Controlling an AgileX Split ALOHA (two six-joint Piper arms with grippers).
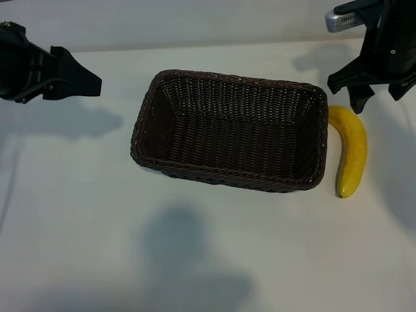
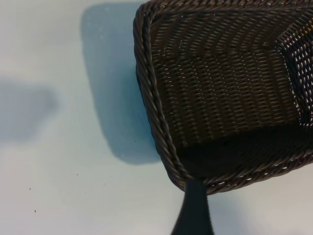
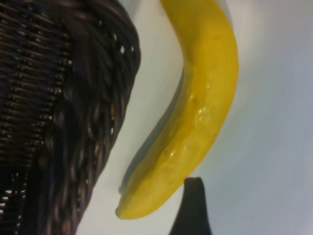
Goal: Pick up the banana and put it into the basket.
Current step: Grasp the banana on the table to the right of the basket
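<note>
We hang the right claw [image 1: 376,97], fingers apart, above the banana [image 1: 351,151] beside the basket [image 1: 227,174] for a top grab; left claw [image 1: 83,83] parked, also apart.

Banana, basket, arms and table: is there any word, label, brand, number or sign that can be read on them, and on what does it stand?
None can be read in any view.
Banana: no sticker shows.
Basket: bare wicker.
Table: plain white.
Right tool and left tool: black, no marking shows.

Basket [image 1: 229,130] wall crowds banana [image 1: 351,153] inner side; outer side open table [image 1: 195,260].
</note>
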